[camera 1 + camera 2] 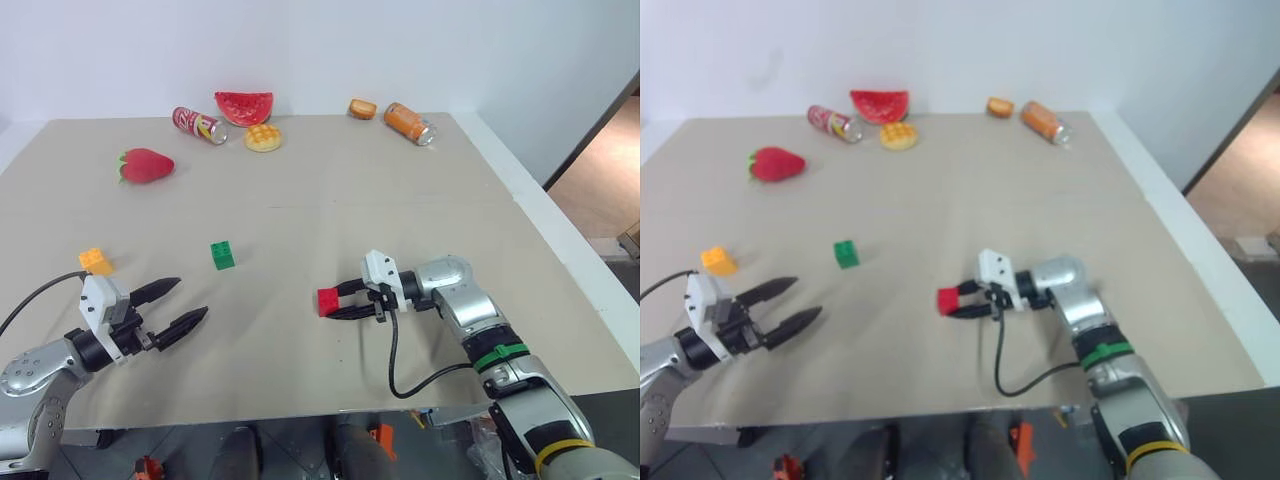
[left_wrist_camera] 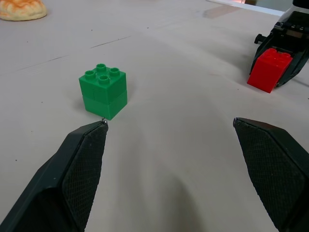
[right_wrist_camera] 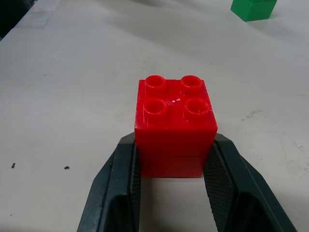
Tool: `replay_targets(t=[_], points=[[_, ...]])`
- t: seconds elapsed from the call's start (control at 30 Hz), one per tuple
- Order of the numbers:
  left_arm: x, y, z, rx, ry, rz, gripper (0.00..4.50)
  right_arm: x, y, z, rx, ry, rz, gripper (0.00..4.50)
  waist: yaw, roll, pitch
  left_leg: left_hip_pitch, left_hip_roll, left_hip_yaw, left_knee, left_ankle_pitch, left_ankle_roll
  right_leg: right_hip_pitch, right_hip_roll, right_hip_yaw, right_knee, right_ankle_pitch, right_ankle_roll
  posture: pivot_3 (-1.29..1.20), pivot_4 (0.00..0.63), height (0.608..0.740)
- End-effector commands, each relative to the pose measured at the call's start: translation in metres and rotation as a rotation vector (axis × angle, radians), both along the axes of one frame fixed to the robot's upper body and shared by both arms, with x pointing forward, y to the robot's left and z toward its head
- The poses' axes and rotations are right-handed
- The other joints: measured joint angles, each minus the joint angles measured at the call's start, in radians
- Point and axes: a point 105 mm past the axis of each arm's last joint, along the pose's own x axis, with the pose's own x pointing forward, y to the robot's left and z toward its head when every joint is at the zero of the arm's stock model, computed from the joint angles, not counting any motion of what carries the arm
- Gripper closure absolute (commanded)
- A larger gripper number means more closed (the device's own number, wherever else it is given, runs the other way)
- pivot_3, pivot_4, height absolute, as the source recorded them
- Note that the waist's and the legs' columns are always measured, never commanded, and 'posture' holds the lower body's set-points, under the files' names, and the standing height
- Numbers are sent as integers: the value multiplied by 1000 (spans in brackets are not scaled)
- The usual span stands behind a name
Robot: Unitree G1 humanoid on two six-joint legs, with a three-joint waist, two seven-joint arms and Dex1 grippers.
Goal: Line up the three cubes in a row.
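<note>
Right claw (image 1: 334,303) grips red cube (image 1: 328,301), well right of green cube (image 1: 222,255); orange-yellow cube (image 1: 96,261) sits left of green. Left claw (image 1: 182,304) gapes empty. Advice: keep red upright, set it on green's line, match spacing.

— Where do we find the cubes on the table (image 1: 420,230)?
— We see the leftmost cube (image 1: 96,261) near the left edge, just behind the left pincer (image 1: 192,297). The middle cube (image 1: 222,255) sits to its right, ahead of that pincer's spread fingers. The third cube (image 1: 326,300) lies further right and nearer us, clamped in the right pincer (image 1: 338,303).
— And along the far side?
— Left to right we find the strawberry toy (image 1: 147,165), a can (image 1: 198,125), the melon slice (image 1: 244,106) with the round bread (image 1: 263,137) before it, a small bread toy (image 1: 362,108) and a second can (image 1: 409,123).
</note>
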Motion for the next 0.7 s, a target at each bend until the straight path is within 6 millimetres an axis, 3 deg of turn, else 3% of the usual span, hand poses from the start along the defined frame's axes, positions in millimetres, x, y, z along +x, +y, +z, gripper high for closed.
replay_targets(t=[0.03,0.17,0.43,0.53,0.63,0.7], points=[[0,0,11,12,-44,2,197,8,0,3,-6,-42,-30,1890,1,0,0,0,0,0,0,0,0,0,0,0,0,0,0,0,150,740],[1,-3,8,2,-37,-3,197,13,-8,6,-25,-66,-64,579,1,0,0,0,0,1,0,0,0,0,0,1,0,0,0,0,150,740],[8,-5,6,-28,-24,4,197,-2,-42,27,-82,-55,-22,579,7,0,0,-1,-2,1,0,0,0,0,-1,2,0,-1,2,0,150,740],[13,-3,-5,-14,31,31,197,-12,-61,34,-139,-77,-2,579,6,0,0,-1,-2,2,0,0,0,0,-1,2,0,-1,2,0,150,740],[21,-3,-19,56,72,83,197,3,-69,52,-105,-147,-113,579,0,0,0,0,-1,2,0,0,-1,0,-1,3,0,-1,2,0,150,740],[32,-3,-23,71,96,144,197,14,-64,77,14,-184,-194,579,-1,0,0,0,-1,2,0,0,-1,-1,0,3,0,0,1,0,150,740]])
